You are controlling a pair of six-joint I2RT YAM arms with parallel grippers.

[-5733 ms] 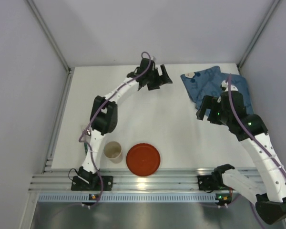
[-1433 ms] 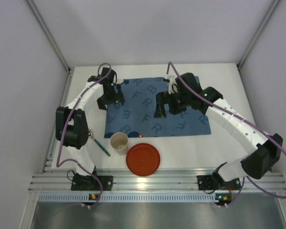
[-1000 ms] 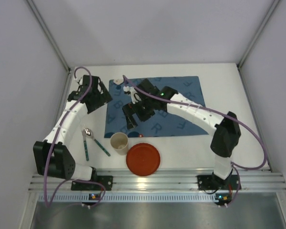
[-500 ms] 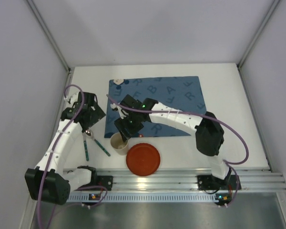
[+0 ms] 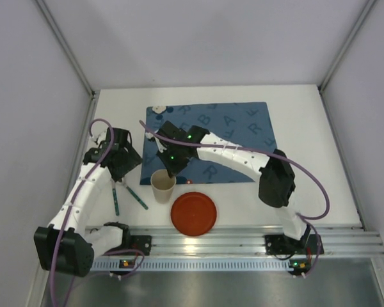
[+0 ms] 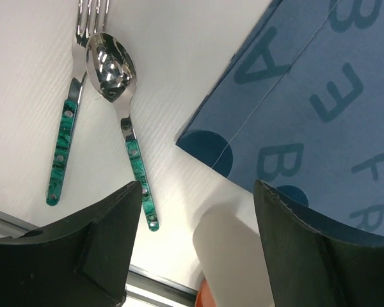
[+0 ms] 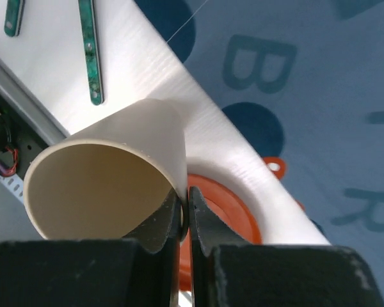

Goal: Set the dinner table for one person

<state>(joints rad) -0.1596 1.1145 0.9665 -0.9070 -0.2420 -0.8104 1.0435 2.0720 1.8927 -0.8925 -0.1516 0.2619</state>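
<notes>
The white counter [image 5: 307, 185] fills the booth floor, with its ribbed rail at the near edge. The blue placemat [image 5: 237, 125] lies flat toward the far edge, so that step seems done. The red plate [image 5: 194, 214], fork [image 6: 63, 150] and spoon [image 6: 112, 67] wait off it, in the near-left part. The right tool [image 7: 184, 211] is clamped on the rim of the cup [image 7: 96, 185], beside the placemat's near-left corner. The left tool [image 6: 197, 192] hangs over the cutlery, fingers apart, empty. Whether the cup touches the counter I cannot tell, and the fork's prongs are cut off.
</notes>
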